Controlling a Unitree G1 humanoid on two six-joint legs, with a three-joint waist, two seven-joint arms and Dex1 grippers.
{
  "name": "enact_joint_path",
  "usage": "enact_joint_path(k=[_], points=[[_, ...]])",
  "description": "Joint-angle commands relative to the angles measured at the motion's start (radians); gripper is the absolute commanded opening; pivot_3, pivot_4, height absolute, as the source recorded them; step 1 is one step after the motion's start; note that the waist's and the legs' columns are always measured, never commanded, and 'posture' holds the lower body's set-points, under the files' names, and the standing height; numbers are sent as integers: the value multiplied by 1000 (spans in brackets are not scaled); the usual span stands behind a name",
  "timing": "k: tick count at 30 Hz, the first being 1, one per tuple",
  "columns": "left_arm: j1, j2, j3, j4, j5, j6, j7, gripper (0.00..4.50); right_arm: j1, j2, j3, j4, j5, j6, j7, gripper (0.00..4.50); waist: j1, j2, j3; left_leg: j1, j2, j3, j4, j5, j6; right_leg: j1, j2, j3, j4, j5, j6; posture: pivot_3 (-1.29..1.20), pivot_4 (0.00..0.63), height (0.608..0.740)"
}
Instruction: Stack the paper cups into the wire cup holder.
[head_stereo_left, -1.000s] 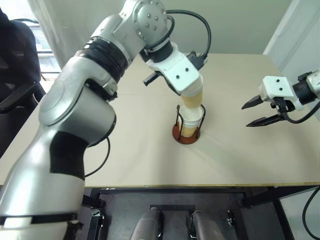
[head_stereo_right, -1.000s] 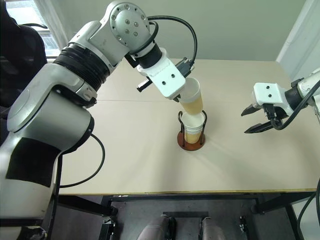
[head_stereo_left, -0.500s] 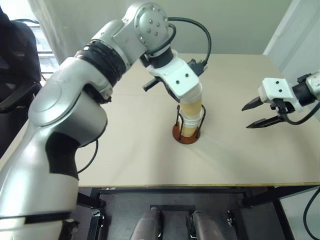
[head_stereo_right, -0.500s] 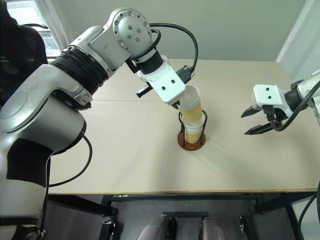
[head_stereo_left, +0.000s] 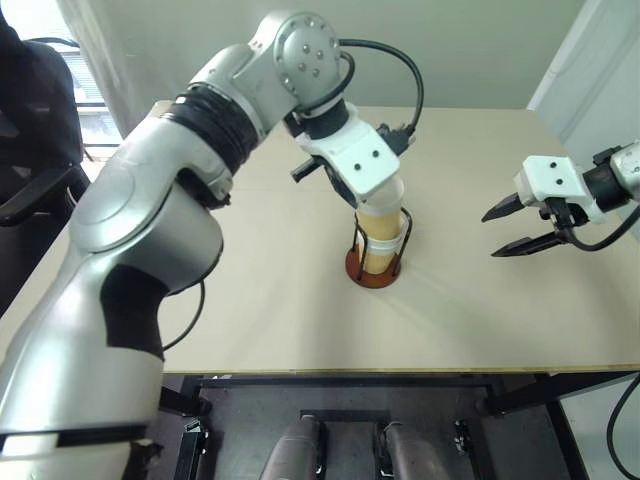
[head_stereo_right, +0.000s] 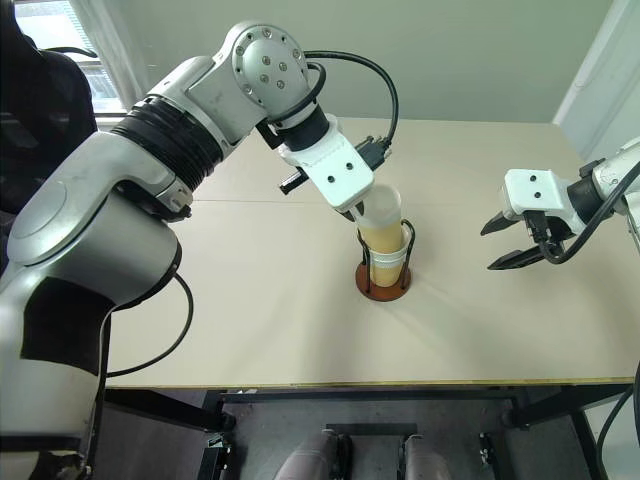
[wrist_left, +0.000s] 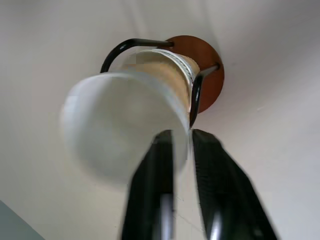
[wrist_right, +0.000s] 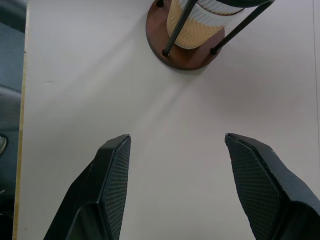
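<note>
**Left claw at the cup rim, top cup partway into the cup below**

Left claw (wrist_left: 182, 150): reaching down over the wire holder (head_stereo_left: 372, 262) at mid-table, one black finger (wrist_left: 155, 185) sitting inside the top cup (head_stereo_right: 384, 222) and the other outside its wall. A narrow gap is showing between the fingers around the rim; whether they are still pinching the wall or letting it go cannot be told.

Change from a second ago: the top cup was tilting above the holder then; it is now sitting lower, partway into the cups (wrist_right: 192, 25) already standing between the wire loops. The arm is staying in the same place over the holder.

Hard to make out: the number of cups in the stack; the claw's white housing is covering the upper cup's near side in the head views, and the wrist view is blurring the rim.

Right claw (head_stereo_left: 506, 229): hanging over bare table (head_stereo_left: 250, 300), well apart from the holder, fingers spread wide, gripping nothing.
</note>
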Motion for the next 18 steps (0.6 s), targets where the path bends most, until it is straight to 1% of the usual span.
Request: enact_joint_path(k=[1,5,6,8,9,11,13,14,15,17,18], points=[[-7,8,17,-2,0,-6,-28,1973,-7,-23,-30,-18,10,-1,4,3028,0,0,0,0,0,0,0,0,0,0,0,0,0,0,0,0,150,740],[-4,6,58,11,-1,12,-28,3475,-6,-20,-32,-12,4,-5,4,3028,0,0,0,0,0,0,0,0,0,0,0,0,0,0,0,0,150,740],[1,8,92,15,-20,50,-28,3820,-6,-15,-37,-10,-2,-6,4,3028,0,0,0,0,0,0,0,0,0,0,0,0,0,0,0,0,150,740],[29,19,204,17,-68,124,-28,4454,-2,0,-57,-4,-14,-4,4,3028,0,0,0,0,0,0,0,0,0,0,0,0,0,0,0,0,150,740],[41,23,248,14,-78,144,-28,4454,0,6,-65,-5,-19,-2,4,3028,-1,0,0,0,0,0,0,0,0,0,0,0,0,0,0,0,150,740],[86,67,375,13,-103,222,-10,4454,4,29,-89,13,-41,-4,-40,3028,-4,1,0,0,0,0,0,0,0,0,0,0,0,0,0,0,150,740],[140,113,526,8,-149,358,66,4454,1,67,-121,45,-65,-5,-122,3028,-9,1,-1,1,0,1,-1,1,0,0,1,0,0,0,0,0,150,740],[172,132,602,-7,-175,407,128,4454,-2,84,-135,62,-80,-2,-170,3028,-13,2,-1,1,0,1,-1,1,-1,-1,1,0,1,0,-1,0,150,740],[202,161,683,-18,-207,497,206,4454,-3,102,-149,83,-93,-1,-212,3028,-17,2,-1,2,1,1,-2,2,-1,-1,1,1,1,0,-1,0,150,740],[271,214,809,-67,-240,618,319,4454,7,121,-174,103,-102,5,-252,3028,-20,3,-1,4,1,1,-3,3,-3,-1,1,1,3,0,-1,0,150,740],[316,243,854,-105,-244,664,350,4454,11,130,-188,110,-99,10,-265,3028,-22,3,-1,4,1,1,-4,5,-4,-1,1,1,3,0,-2,0,150,740]])
